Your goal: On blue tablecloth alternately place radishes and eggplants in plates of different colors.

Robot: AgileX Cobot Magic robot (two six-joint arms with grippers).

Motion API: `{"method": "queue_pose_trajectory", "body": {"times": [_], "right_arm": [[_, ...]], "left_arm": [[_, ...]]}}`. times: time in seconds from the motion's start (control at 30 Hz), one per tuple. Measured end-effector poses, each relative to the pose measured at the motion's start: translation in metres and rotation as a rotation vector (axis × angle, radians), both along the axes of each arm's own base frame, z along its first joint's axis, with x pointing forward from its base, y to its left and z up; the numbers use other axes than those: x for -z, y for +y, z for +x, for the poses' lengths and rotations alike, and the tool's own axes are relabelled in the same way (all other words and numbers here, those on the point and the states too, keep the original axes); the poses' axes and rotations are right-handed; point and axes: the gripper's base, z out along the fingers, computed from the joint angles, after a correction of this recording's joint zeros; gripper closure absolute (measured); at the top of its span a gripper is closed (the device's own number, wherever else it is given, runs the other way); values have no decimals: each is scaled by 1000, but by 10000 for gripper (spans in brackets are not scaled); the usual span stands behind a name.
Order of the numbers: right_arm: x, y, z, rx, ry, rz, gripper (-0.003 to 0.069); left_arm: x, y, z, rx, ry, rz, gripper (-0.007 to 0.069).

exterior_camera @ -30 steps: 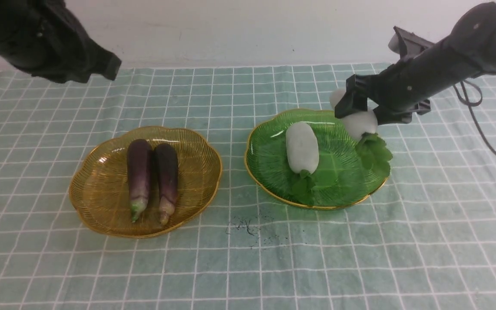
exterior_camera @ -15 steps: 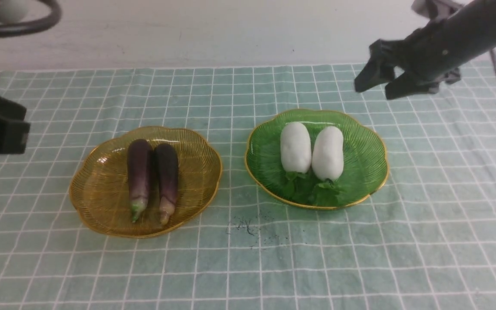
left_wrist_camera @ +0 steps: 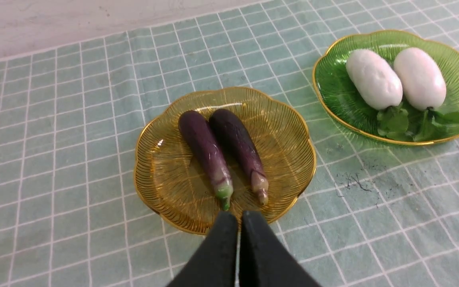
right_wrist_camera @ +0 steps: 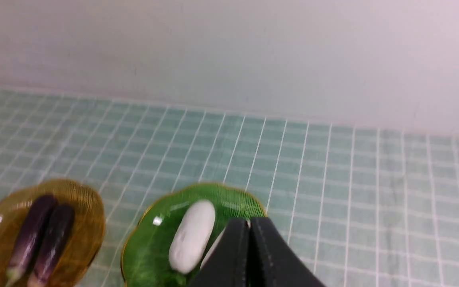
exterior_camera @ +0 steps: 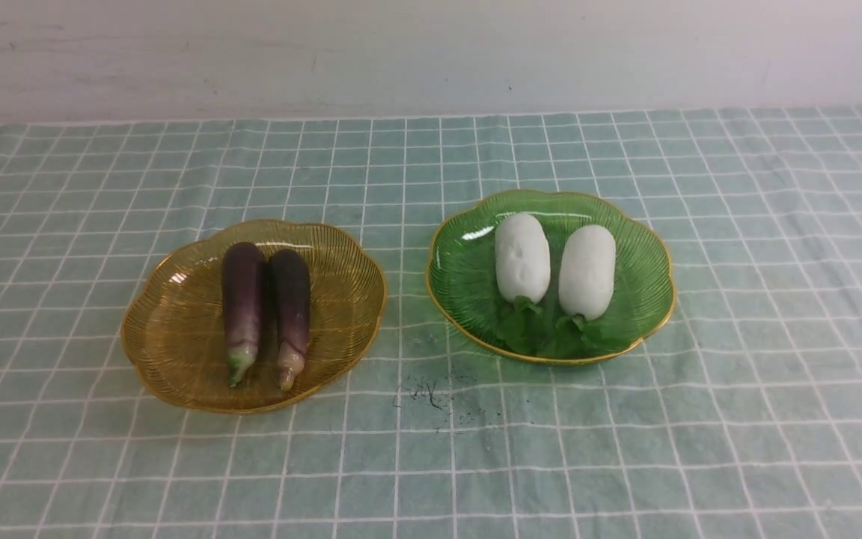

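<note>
In the left half of the front view you have the amber-yellow ribbed plastic plate with a scalloped gold rim [exterior_camera: 169,329], and at its middle lie two slender dark purple eggplants, the left one [exterior_camera: 242,299] with a greener tip and the right one [exterior_camera: 291,307] just beside it, both tips pointing toward the bottom of the frame. Right of centre, a little higher in the frame, sits the matching green ribbed plate [exterior_camera: 644,299], with two stubby white radishes on it, one [exterior_camera: 522,258] nearer the plate's middle and the other [exterior_camera: 587,271] to its right, a narrow gap between them, their leafy tufts toward the plate's lower rim. Under both plates runs the pale teal-green cloth with thin white grid lines [exterior_camera: 431,464]. Your left gripper [left_wrist_camera: 240,217], at the bottom of its wrist view, has its fingers pressed together on nothing; your right gripper [right_wrist_camera: 248,224], low in its own wrist view, is likewise closed and carries nothing. Neither arm shows in the front view. I'd judge that you are at the end of the job, with the sorting done, so the next move asks only that you keep both arms parked away from the plates. Your count: two eggplants, two radishes, two plates, one cloth.
</note>
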Motion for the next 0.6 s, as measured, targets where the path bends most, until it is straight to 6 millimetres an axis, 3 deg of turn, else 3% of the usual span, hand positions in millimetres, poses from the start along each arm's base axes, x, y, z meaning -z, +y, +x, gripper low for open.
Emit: {"method": "queue_pose_trajectory", "body": {"times": [0.17, 0.23, 0.4, 0.43, 0.47, 0.6], "right_arm": [[59, -1, -97, 93, -414, 136, 673], [93, -5, -118, 133, -549, 193, 673], [161, -12, -138, 202, -710, 263, 673], [163, -13, -139, 209, -722, 266, 673], [178, -17, -135, 247, -753, 278, 673], [186, -19, -130, 269, -756, 277, 673]], "left_arm": [[13, -2, 3, 7, -52, -30, 632], [15, -3, 4, 12, -51, -44, 632], [13, -5, 5, 19, -68, -68, 632], [14, -5, 5, 19, -67, -68, 632], [13, -5, 5, 20, -80, -73, 632], [15, -4, 1, 22, -100, -83, 632]]}}
